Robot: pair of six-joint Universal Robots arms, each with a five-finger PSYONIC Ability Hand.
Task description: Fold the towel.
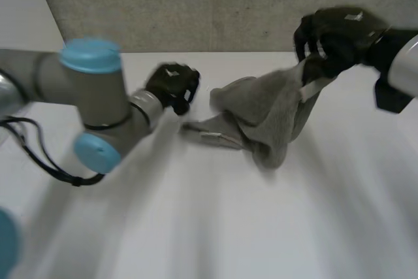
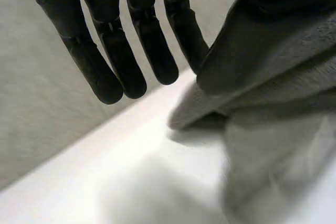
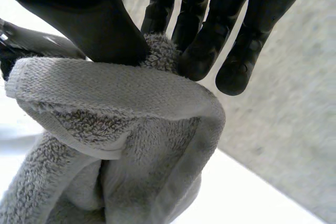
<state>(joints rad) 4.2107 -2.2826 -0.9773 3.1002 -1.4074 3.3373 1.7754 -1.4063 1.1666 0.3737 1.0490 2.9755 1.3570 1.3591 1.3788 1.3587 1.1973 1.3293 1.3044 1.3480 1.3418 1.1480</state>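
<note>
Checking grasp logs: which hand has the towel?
The right hand, pinching the towel between thumb and fingers; the left hand is open, apart from it.

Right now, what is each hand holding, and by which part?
The right hand pinches the towel by a bunched fold near its edge; the left hand is open, empty.

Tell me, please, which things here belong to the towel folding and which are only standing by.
Belong to the job:
- towel, one end lifted off the table
- right hand, pinching the towel between thumb and fingers
- left hand, open, next to the towel

Only standing by:
- table
- wall behind it
</note>
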